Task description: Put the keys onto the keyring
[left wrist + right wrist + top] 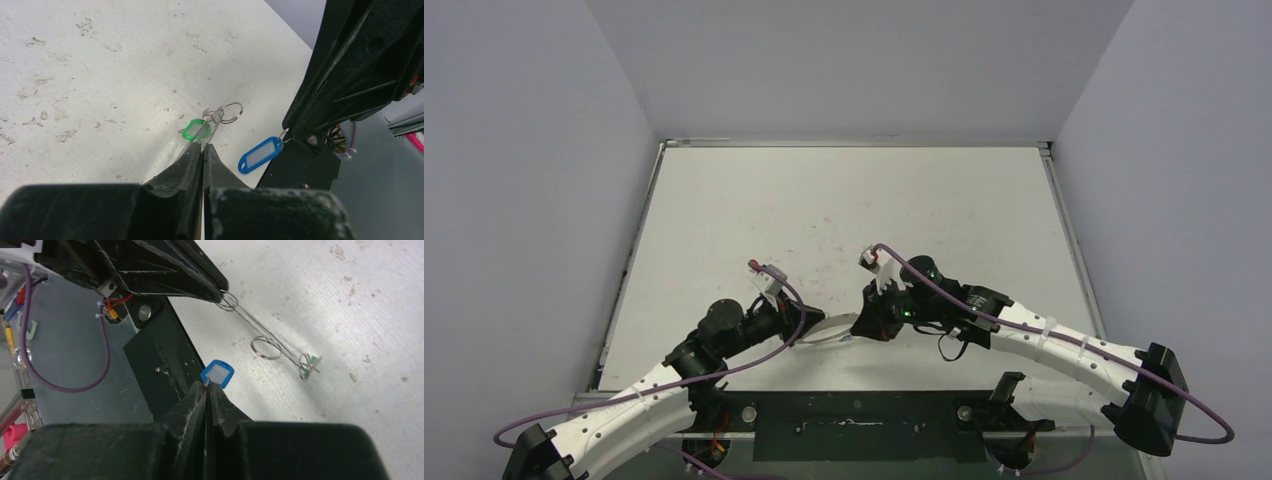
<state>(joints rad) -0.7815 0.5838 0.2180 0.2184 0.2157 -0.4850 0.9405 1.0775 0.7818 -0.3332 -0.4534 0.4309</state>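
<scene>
One keyring (252,320), a thin wire loop seen nearly edge-on, is held over the bench (874,200) at mid-frame in the right wrist view. There are two keys. The green-tagged one (196,130) sits at the loop's far end beside one small split ring (231,112); whether it is threaded on is unclear. The blue-tagged one (218,374) is apart from the loop.

The left tool (202,147) is clenched on the wire and the right tool (206,385) is clenched on the blue tag's top. Both arms reach in low, their tips near each other, at the edge of a black base plate (160,355).
</scene>
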